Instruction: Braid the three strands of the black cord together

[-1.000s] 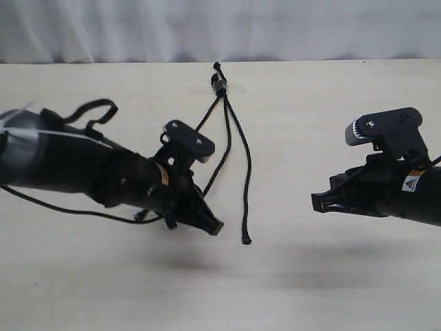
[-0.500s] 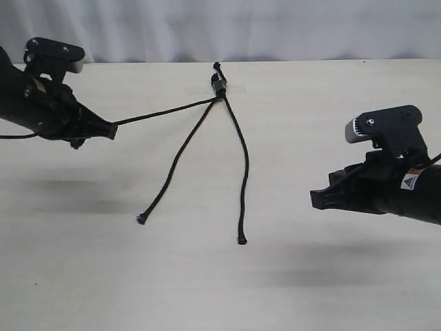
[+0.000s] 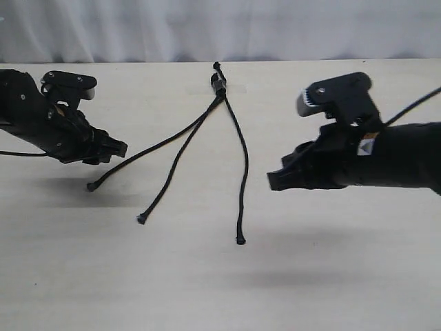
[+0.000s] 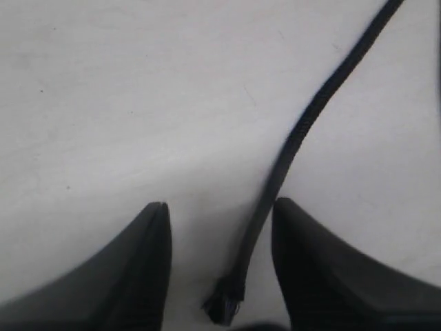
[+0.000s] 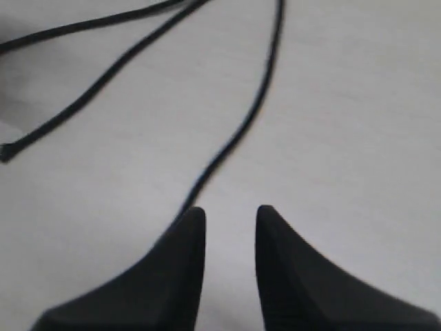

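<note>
A pale cream table with a smooth, matte top fills most of the scene, and soft grey shadows lie across its near half. Behind its far edge hangs a white pleated curtain. A small strip of clear tape sits near that edge, about midway along it.
</note>
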